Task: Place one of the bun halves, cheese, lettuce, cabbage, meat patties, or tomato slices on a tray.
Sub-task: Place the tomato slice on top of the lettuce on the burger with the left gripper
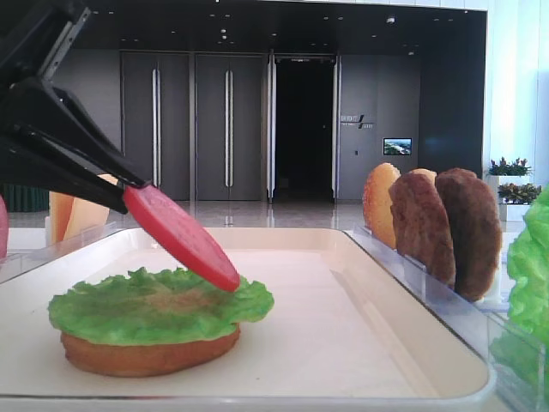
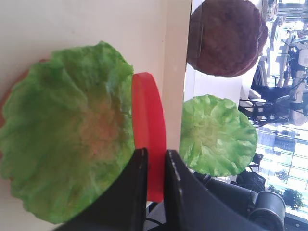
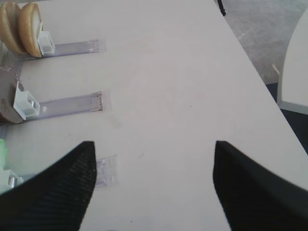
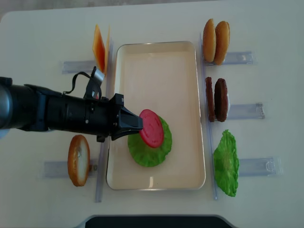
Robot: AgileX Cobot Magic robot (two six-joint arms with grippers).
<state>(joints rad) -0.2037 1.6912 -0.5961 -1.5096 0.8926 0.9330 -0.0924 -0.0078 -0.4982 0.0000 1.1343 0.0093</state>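
Observation:
A red tomato slice (image 4: 151,128) is pinched at its edge by my left gripper (image 4: 137,124), which reaches in from the left over the cream tray (image 4: 161,66). The slice (image 1: 184,236) hangs tilted, its lower edge touching the lettuce (image 1: 129,305) that lies on a bun half (image 1: 146,354) in the tray. In the left wrist view both black fingers clamp the slice (image 2: 148,115) beside that lettuce (image 2: 62,139). My right gripper (image 3: 154,144) stands open over bare table with nothing between its fingers.
Right of the tray, clear holders carry two bun halves (image 4: 216,42), two meat patties (image 4: 216,99) and a lettuce leaf (image 4: 227,164). On the left stand cheese slices (image 4: 99,47) and another bun half (image 4: 78,160).

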